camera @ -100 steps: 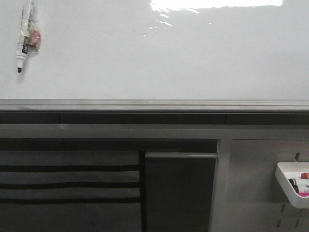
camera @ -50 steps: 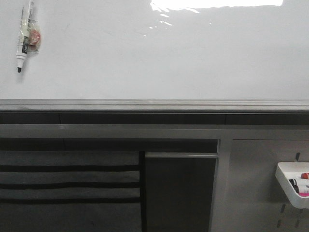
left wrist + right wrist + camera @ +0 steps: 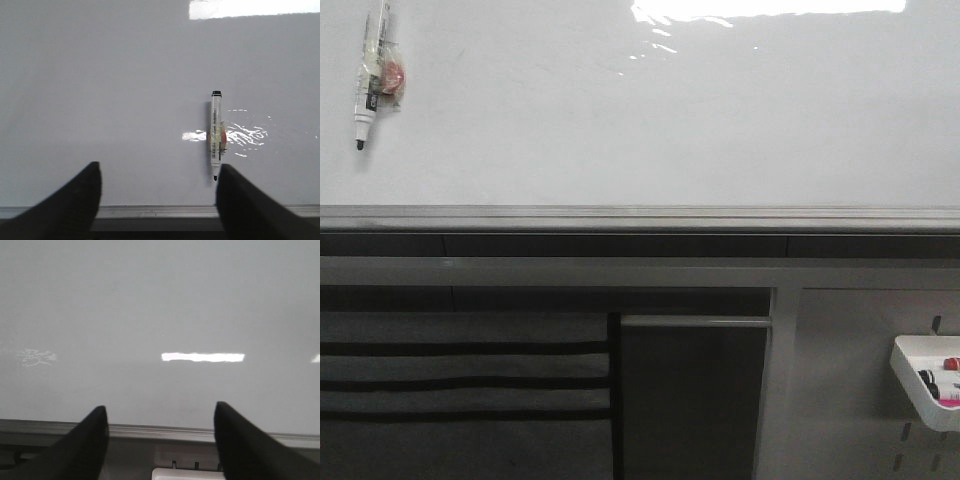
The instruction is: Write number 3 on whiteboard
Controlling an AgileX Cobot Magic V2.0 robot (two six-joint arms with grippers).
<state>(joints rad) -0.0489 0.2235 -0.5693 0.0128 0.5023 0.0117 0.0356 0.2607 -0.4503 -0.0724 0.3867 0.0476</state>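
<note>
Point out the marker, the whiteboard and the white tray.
marker (image 3: 365, 85): front view, mid-barrel, at the taped wrap.
whiteboard (image 3: 670, 120): front view, bare white surface.
white tray (image 3: 912, 372): front view, front wall of the bin.

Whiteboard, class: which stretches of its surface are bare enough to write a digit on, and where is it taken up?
The whiteboard is bare from right of the marker to its right side, and down to the grey edge rail; no number 3 is drawn yet. Only the upper left, where the marker is stuck on, is occupied. Both grippers, left and right, are open and empty.
</note>
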